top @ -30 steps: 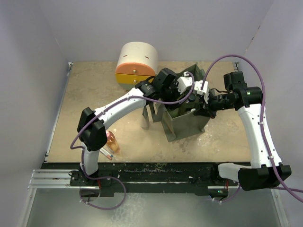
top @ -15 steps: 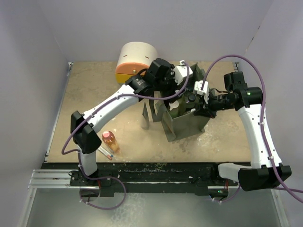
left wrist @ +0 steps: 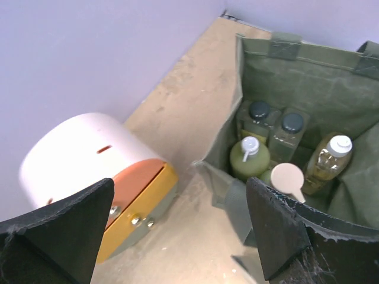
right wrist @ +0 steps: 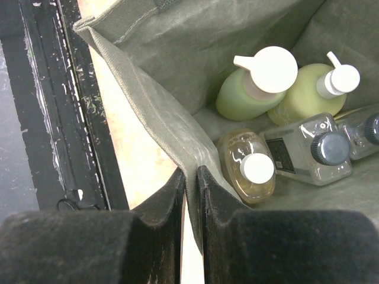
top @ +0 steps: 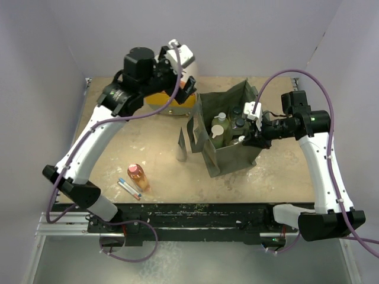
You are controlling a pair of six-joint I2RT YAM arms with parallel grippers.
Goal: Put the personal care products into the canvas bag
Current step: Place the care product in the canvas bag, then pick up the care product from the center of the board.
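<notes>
Right hand (right wrist: 190, 195) is clamped on the rim of the canvas bag (top: 234, 158), which is stood open on the bench (top: 118, 136). Left hand (left wrist: 177, 236) is held wide and empty near the drawer unit (left wrist: 89, 171). Five bottles (right wrist: 257, 77) are seen inside the bag; the orange bottle (top: 138, 176) and slim grey one (top: 129, 188) are laid on the bench, well apart from it.

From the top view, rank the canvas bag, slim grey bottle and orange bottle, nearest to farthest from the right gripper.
1. canvas bag: wall pinched in the right gripper.
2. slim grey bottle: on the table, left of the bag.
3. orange bottle: farther left, toward the near edge.
</notes>
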